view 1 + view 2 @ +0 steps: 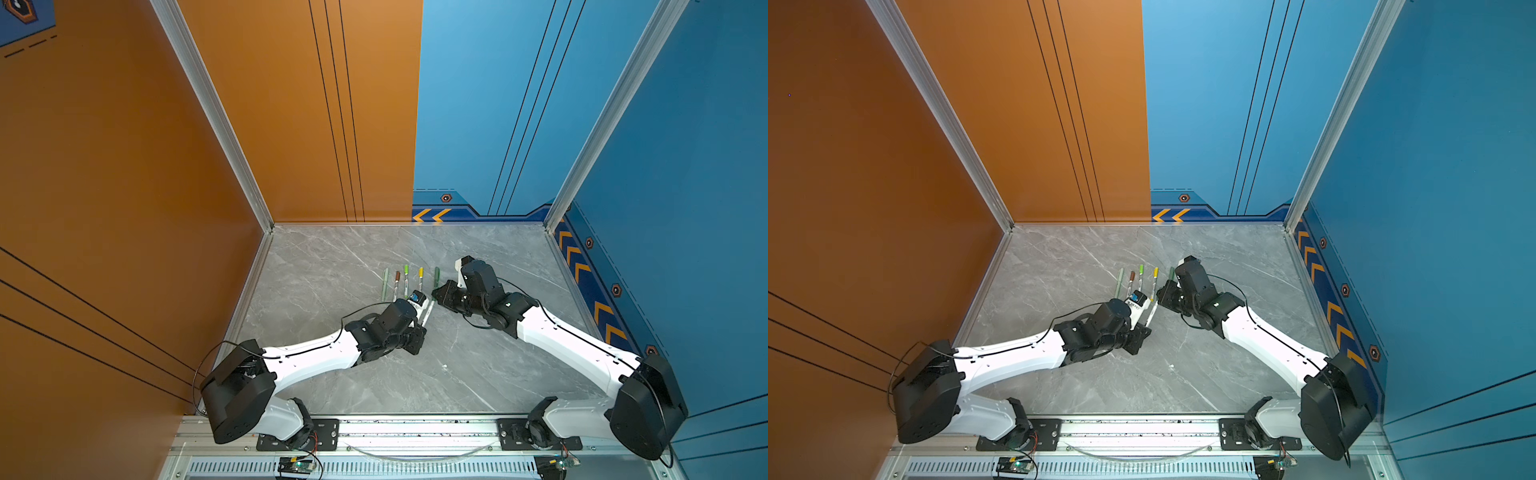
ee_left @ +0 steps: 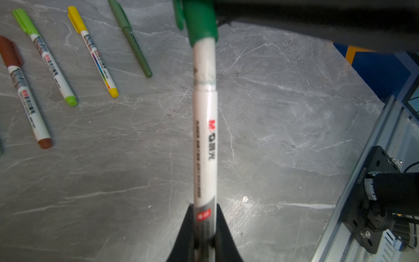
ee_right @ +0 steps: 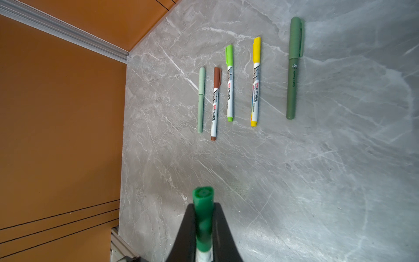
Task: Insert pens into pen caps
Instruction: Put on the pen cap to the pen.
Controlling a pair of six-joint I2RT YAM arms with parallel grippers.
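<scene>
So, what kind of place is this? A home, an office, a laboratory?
Most likely a robot test cell, not a home. A left arm and a right arm are mounted on an aluminium rail, and orange panels and blue panels enclose the marble-look tabletop.

Location type: robot test cell, laboratory setting.

Enclosure: flat orange panels (image 1: pixel 104 166) at the left and blue panels (image 1: pixel 685 166) at the right of both top views, joined by bare aluminium posts (image 1: pixel 216 112).

Work surface: grey marble-pattern tabletop (image 1: pixel 332 257), lower centre.

Mounting: an aluminium rail (image 1: pixel 415 428) along the bottom edge carries black base plates (image 1: pixel 326 434) for two white-and-black robot arms (image 1: pixel 311 357). Exposed circuit boards (image 1: pixel 295 463) sit below the rail.

Markings: orange chevrons (image 1: pixel 581 269) line the foot of the right wall.
</scene>
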